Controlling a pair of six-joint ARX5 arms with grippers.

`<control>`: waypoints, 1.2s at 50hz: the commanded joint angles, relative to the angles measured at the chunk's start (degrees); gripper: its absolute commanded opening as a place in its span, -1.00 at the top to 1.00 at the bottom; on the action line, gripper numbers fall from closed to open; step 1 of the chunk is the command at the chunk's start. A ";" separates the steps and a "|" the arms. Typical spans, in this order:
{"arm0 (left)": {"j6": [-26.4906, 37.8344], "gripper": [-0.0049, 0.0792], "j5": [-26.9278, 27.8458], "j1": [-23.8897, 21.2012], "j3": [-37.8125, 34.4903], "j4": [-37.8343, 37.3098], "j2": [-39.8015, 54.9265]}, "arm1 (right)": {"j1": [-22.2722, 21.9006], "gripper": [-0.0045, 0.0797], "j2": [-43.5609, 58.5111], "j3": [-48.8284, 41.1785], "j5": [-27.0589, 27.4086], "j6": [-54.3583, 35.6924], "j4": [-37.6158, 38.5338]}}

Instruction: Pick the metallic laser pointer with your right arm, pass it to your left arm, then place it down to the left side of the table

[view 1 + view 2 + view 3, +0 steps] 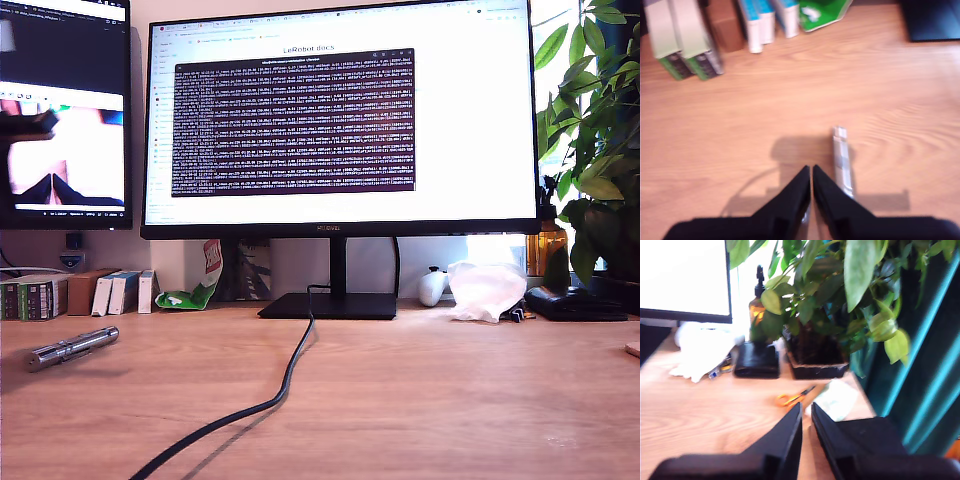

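The metallic laser pointer [70, 349] is seen lying flat on the bench [430, 390] toward the exterior view's left, its round flat end turned to the camera, with a shadow cast beside it. In the first wrist view the laser pointer [842, 160] is observed just beside my first gripper [811, 172], outside the fingers [799, 187], which are drawn almost together with only a thin slit between the tips; nothing is held in them. Whether the nearer finger touches the pointer cannot be told from the blur.

My second gripper [806, 410] is recorded over a different part of the bench, its fingers [790, 432] likewise nearly closed and holding nothing. Beyond it, orange-handled scissors [794, 398] are noted on the wood, with a potted plant [815, 315] and a black case [756, 361] further back.

Neither arm is visible in the exterior view. A black cable [270, 400] is seen running from the monitor stand [330, 303] across the bench toward the camera. Small boxes [75, 293] are lined along the back at the exterior view's left, and crumpled white plastic [487, 288] lies at its right
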 commanded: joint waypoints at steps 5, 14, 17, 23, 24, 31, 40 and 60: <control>-2.43 0.92 -4.42 -0.72 -6.36 4.31 -7.52 | -0.46 0.76 -0.04 -1.16 -0.04 1.77 4.26; -5.51 0.92 -7.19 -2.08 -10.91 9.09 -18.27 | -0.35 0.77 -0.04 -1.05 -0.31 3.78 5.09; -4.55 0.92 -7.30 -2.64 -10.99 9.64 -20.70 | -0.35 0.77 -0.04 -1.05 -0.55 5.01 5.03; -2.38 0.92 -7.45 -3.52 -10.99 9.27 -24.98 | -0.35 0.77 -0.02 -1.05 -6.01 11.80 4.44; -2.01 0.92 -7.65 -3.56 -10.99 9.20 -25.49 | -0.35 0.77 -0.02 -1.07 -6.45 12.46 4.00; -0.76 0.92 -8.76 -3.58 -11.30 8.48 -27.96 | -0.35 0.77 -0.02 -1.31 -8.48 12.48 3.13; 0.11 0.92 -11.76 -3.52 -16.68 11.37 -30.05 | -0.35 0.77 -0.17 -2.64 -9.33 10.01 5.95; 2.56 0.92 -9.51 0.85 -26.99 20.52 -30.51 | -0.35 0.77 -0.17 -11.08 -12.22 6.64 11.32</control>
